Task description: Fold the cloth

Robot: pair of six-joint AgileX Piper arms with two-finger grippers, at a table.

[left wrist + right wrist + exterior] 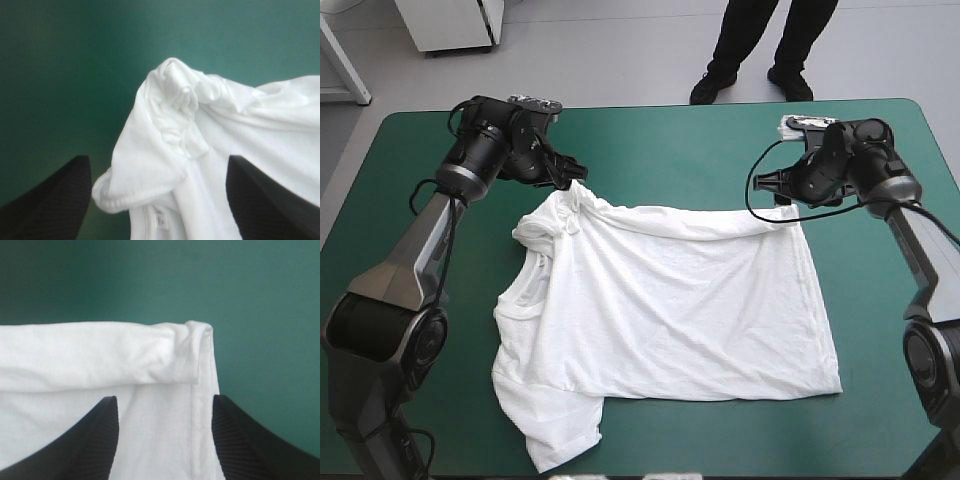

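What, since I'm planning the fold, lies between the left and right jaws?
The T-shirt's rolled far edge spans that stretch of table, nothing else; the high view shows it.

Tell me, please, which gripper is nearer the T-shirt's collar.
Left. The left gripper is open over the bunched corner beside the collar; the right gripper is closing over the opposite far corner.

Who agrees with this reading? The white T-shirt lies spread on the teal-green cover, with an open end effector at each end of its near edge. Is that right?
Not quite. The left end effector and right end effector are at the ends of the T-shirt's far edge, not its near edge, as the high view shows. It lies spread on the teal-green cover, but only the left end effector is open; the right one is closing.
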